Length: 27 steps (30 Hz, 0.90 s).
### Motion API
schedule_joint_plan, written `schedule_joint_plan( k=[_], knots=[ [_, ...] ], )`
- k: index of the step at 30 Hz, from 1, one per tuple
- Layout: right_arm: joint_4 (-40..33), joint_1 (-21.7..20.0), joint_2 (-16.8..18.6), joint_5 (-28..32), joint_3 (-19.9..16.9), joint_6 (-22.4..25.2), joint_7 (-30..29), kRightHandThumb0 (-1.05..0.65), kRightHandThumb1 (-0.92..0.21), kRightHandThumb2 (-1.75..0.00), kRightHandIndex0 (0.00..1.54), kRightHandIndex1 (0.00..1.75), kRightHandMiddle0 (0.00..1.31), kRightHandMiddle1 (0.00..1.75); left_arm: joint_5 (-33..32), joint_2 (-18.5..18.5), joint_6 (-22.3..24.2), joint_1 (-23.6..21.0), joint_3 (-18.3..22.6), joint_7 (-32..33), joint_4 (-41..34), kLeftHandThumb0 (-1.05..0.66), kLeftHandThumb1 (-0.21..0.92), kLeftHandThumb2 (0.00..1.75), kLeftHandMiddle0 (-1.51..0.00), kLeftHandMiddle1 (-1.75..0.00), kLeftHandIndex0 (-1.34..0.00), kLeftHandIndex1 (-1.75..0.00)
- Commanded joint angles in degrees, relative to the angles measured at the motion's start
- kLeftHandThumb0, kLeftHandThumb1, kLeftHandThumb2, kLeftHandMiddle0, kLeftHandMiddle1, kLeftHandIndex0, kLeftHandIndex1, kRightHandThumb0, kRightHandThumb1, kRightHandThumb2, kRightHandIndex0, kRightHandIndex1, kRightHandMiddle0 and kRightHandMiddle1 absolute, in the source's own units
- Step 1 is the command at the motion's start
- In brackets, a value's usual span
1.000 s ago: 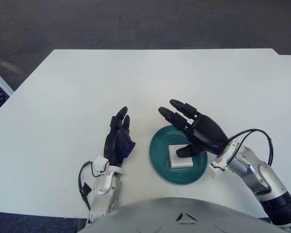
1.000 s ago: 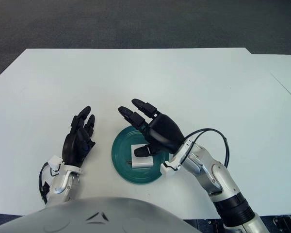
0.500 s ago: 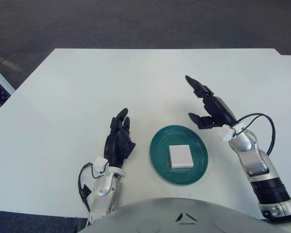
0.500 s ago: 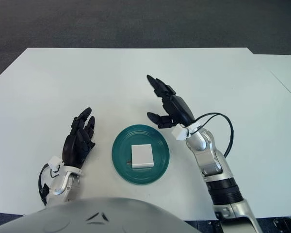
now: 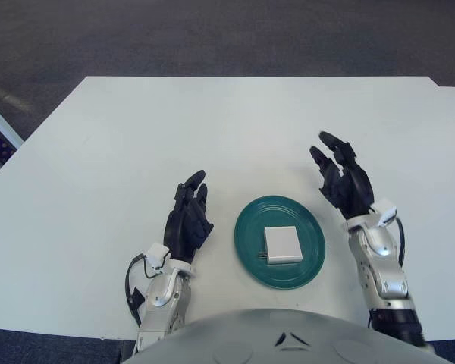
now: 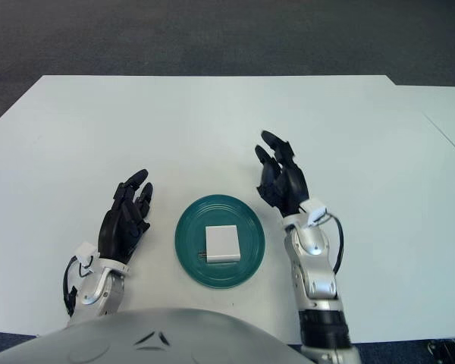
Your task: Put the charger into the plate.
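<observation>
Looking done imo: charger [image 5: 282, 244] lies flat in the green plate [image 5: 246, 227], between both hands. Right hand [image 5: 343, 184] and left hand [image 5: 186, 220] sit either side w/ fingers relaxed, holding nothing. Next: prob just park.

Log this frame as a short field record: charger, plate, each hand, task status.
charger: white square block, lying flat inside the plate, prongs toward the robot's left
plate: dark green round dish, on the white table, near the front edge, between the two hands
left hand: over the table left of the plate, fingers relaxed, holding nothing
right hand: over the table right of the plate, fingers spread, holding nothing, clear of the plate
task status: charger is in the plate, neither hand touching it
</observation>
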Motion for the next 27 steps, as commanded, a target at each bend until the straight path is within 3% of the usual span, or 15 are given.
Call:
schedule_joint_plan(
  k=[1,12,27],
  knots=[
    [-0.7,1.7,1.5,2.2,-1.4,0.8,0.1,-0.94,-0.92,-0.75,0.46,0.09,0.29,0.99,-1.2,0.6,1.4,-0.3,0.5,-1.0,-0.7,-1.01,0.92,0.94,-0.27,-0.02,0.0,-0.86],
    [-1.5,3.7,2.2,2.3,-3.9,3.9,-0.7,-0.95,-0.92,-0.79,0.38,0.03,0.16,0.9,-2.9,0.9,3.3,-1.4,1.5,-1.7,0.5,-1.02,0.92,0.93,-0.27,-0.02,0.0,-0.86],
    [2.9,6.4,1.5,0.4,-6.6,1.1,1.2,-0.94,-0.92,-0.82,0.39,0.02,0.16,0.9,-0.4,0.2,4.1,-0.5,1.7,0.7,-0.9,-0.99,0.92,0.91,-0.25,0.0,0.0,-0.81]
  ],
)
